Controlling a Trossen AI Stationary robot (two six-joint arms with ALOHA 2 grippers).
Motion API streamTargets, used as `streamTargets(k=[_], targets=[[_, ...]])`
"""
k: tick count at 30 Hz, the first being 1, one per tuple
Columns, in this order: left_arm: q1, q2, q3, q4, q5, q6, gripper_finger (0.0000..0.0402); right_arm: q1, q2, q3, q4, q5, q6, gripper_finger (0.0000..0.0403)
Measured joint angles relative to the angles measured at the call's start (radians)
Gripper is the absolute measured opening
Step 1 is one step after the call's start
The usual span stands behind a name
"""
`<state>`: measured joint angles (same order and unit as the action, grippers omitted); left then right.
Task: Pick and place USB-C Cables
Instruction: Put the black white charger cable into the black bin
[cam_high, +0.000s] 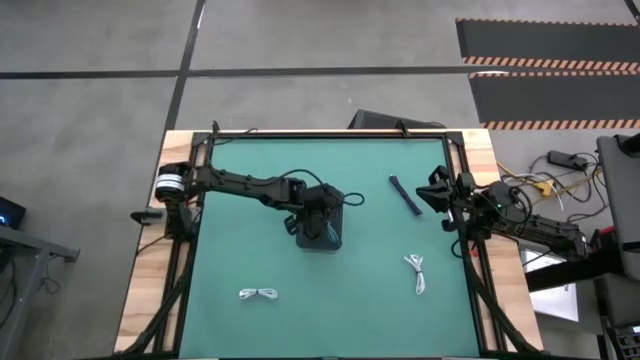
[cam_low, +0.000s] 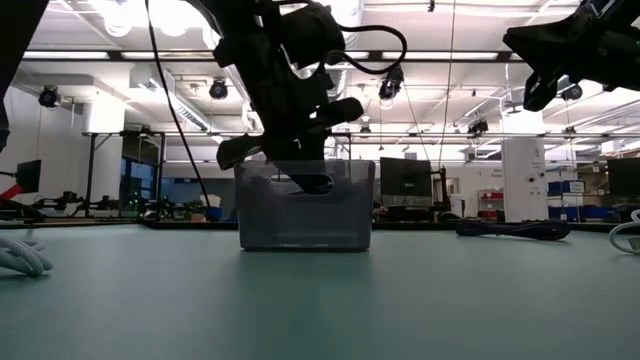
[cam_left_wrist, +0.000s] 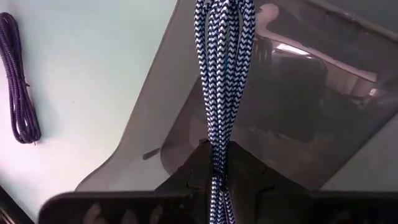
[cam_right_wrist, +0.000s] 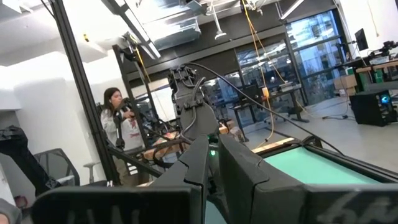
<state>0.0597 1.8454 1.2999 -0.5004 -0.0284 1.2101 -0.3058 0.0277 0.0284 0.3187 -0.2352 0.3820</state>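
My left gripper (cam_high: 316, 226) (cam_left_wrist: 217, 165) hangs over the dark grey tray (cam_high: 331, 243) (cam_low: 350, 215) near the table's middle, shut on a blue-and-white braided cable (cam_left_wrist: 222, 74). A dark blue cable bundle (cam_high: 404, 194) (cam_left_wrist: 18, 106) (cam_low: 512, 229) lies flat toward the far right. Two white cables lie flat, one near the right edge (cam_high: 417, 272) (cam_low: 630, 235) and one near the near edge (cam_high: 259, 294) (cam_low: 15, 255). My right gripper (cam_high: 438, 192) (cam_right_wrist: 211, 158) waits raised at the right edge, fingers together, empty. My left gripper pinches the braided cable bundle (cam_left_wrist: 216, 140) between its two fingers, several strands together, coming from above and pointing down. The strands run along the fingers. The cable hangs below them, its looped end (cam_low: 310, 183) inside the tray's walls and above its floor.
Bare green mat (cam_high: 250, 250) spreads around the tray. Black frame rails (cam_high: 330, 133) border the table. Beyond it, a person (cam_right_wrist: 118, 134) stands in the room in the right wrist view.
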Motion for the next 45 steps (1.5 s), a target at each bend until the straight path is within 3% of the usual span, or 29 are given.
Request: streamTargets(k=[45], targets=[[0.000, 0.005, -0.074, 0.100, -0.003, 0.000, 0.0016, 0.000, 0.000, 0.000, 0.000, 0.000, 0.000, 0.0027]])
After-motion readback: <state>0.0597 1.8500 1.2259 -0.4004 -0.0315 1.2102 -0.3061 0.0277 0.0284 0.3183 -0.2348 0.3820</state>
